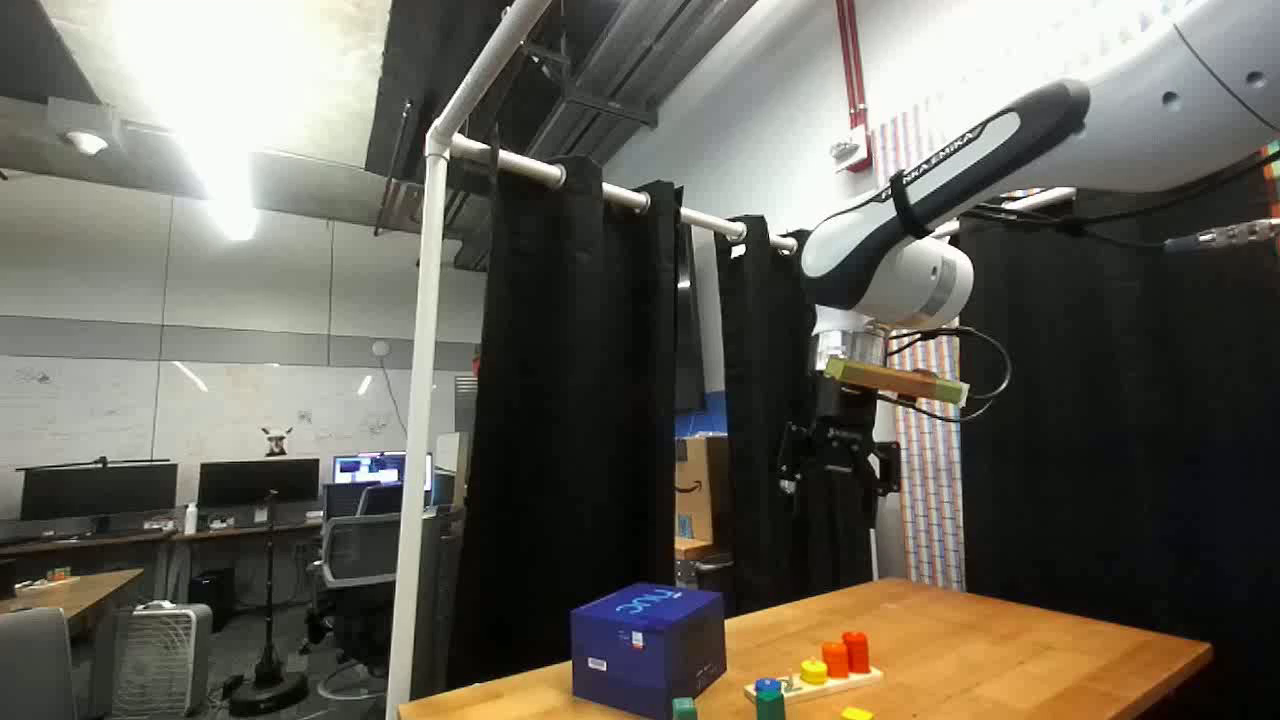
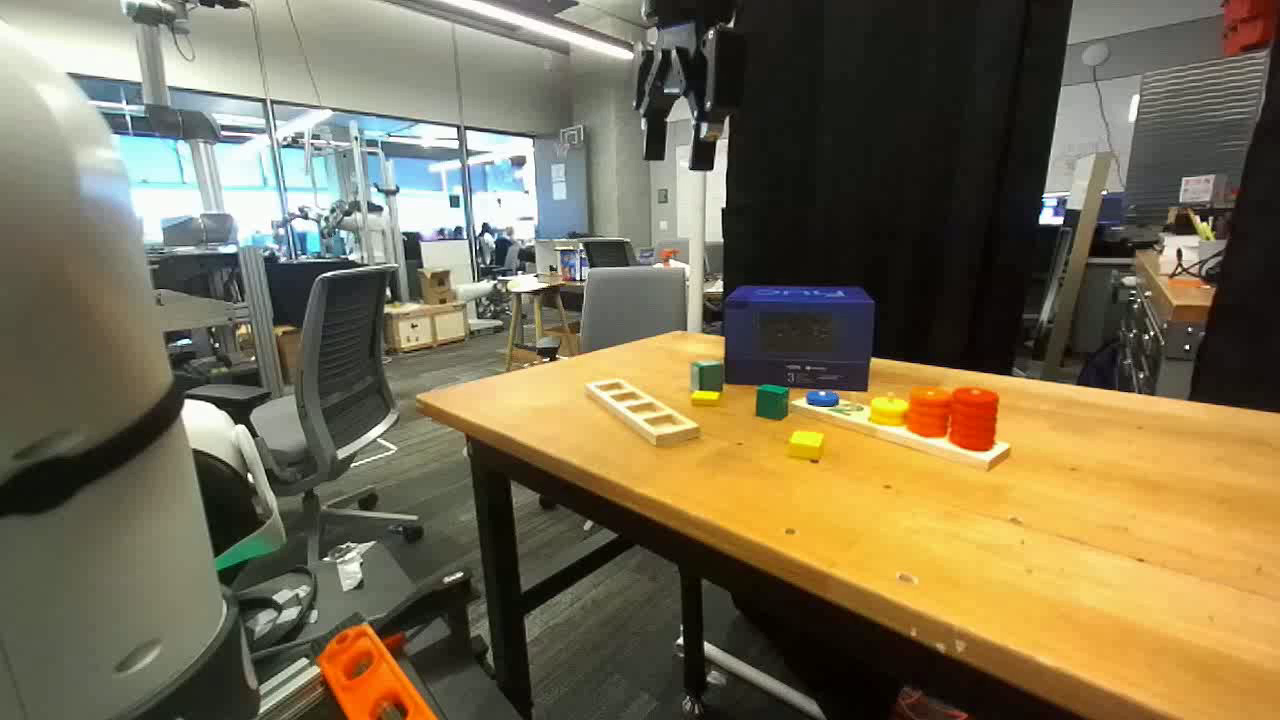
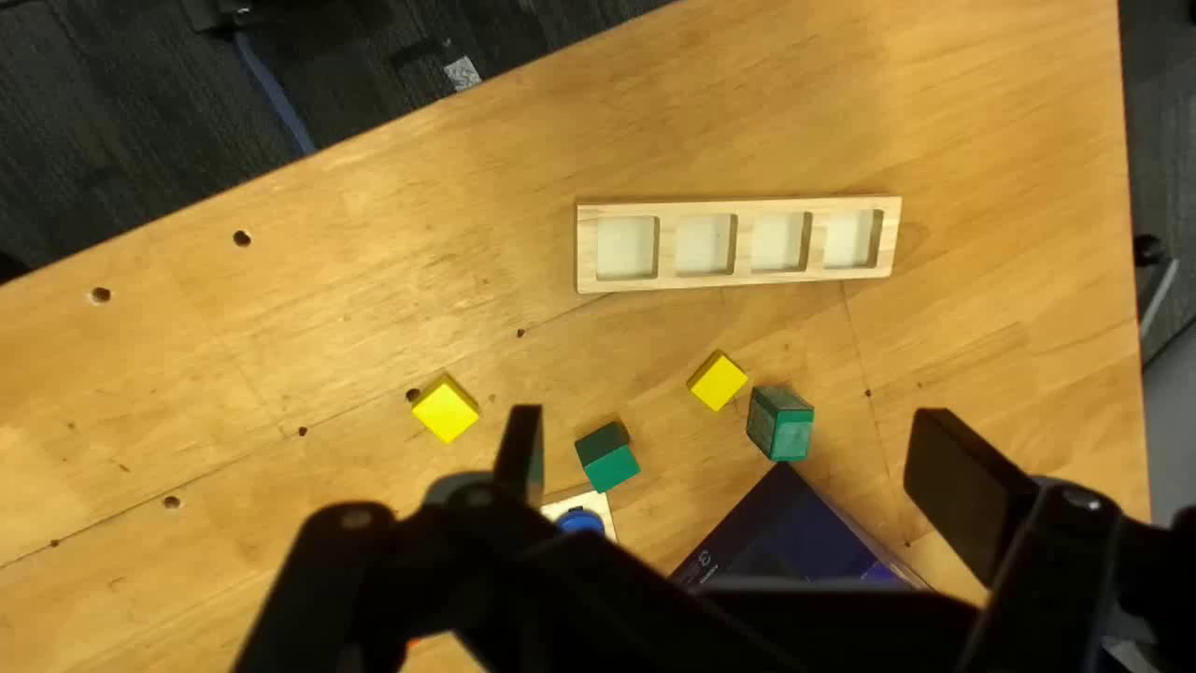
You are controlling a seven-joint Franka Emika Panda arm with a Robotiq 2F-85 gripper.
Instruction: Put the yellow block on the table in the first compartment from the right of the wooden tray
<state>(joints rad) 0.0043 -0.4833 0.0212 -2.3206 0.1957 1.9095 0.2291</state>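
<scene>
A: Which yellow block [image 3: 718, 381] are you after? Sentence doesn't say, and a second yellow block [image 3: 446, 408] looks much alike.

B: I'd guess the one nearer the tray [image 3: 587, 248]. It's on the table [image 3: 981, 318], just beside a green block [image 3: 781, 425], with the blue box [image 3: 794, 533] past that. Second one sits farther out, left of your fingers [image 3: 967, 495] in the wrist view.

A: Gripper [image 2: 679, 150]?

B: Fingers wide apart, nothing between them. You hang well above the table, so I read this as pre-approach.

A: What does the move turn on?

B: Block's offset and yaw. In the wrist view it shows between your fingertips sideways, shifted toward the tray. Top looks near square, so no clear long axis, but it's set diamond-wise to your closing line. You probably want a wrist twist, a nudge trayward, then straight down.

A: Risk?

B: A finger could clip the green block as you descend.

A: Placement?

B: Right-hand compartment [image 3: 850, 238], going by the wrist view. In an exterior view that same tray end [image 2: 605, 385] is the far, left one, so confirm which "right" before you carry.
</scene>
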